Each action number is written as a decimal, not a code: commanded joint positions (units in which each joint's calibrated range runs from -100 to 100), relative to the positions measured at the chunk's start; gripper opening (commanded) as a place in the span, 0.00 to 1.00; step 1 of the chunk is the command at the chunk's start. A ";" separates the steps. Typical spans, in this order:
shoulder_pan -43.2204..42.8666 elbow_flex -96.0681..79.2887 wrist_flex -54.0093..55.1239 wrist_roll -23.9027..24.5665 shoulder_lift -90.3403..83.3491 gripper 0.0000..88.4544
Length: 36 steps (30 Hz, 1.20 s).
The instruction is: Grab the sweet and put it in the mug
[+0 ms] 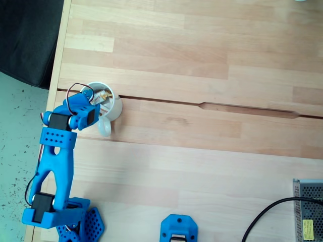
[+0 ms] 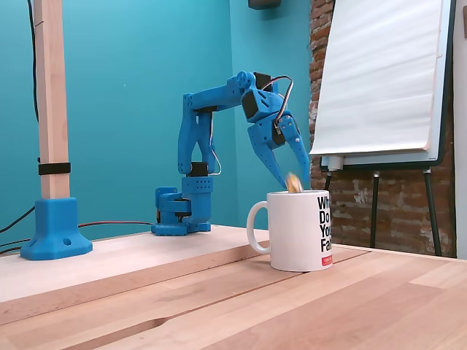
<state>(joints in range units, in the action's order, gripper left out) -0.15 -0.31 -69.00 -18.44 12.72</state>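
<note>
While my jaws (image 2: 294,182) hang right over the mug (image 2: 299,230) on the table (image 1: 202,166), letting the sweet (image 2: 293,183) fall at its rim, I think only the backing away is left.

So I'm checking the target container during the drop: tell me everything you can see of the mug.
The mug is white, glossy like ceramic, with one loop handle and black lettering plus a small red mark on its side. It stands upright on the wooden table near the arm's base. The blue end effector hangs over its open mouth, letting the sweet fall in at the rim.
</note>
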 commanded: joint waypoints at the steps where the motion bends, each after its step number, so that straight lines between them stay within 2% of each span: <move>1: -0.51 3.61 0.29 0.05 -1.36 0.25; 5: -0.58 3.53 -0.03 0.44 -1.36 0.18; 9: -0.58 3.26 -0.03 0.49 -1.36 0.00; 14: -0.36 2.63 -0.11 0.78 -1.44 0.00; 23: -0.51 -1.38 -0.11 7.23 -12.20 0.00; 32: -4.94 -28.41 1.18 9.33 -42.23 0.00; 36: -7.48 -42.33 6.26 10.45 -54.28 0.00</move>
<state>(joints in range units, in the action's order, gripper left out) -6.06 -35.45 -66.31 -8.52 -32.33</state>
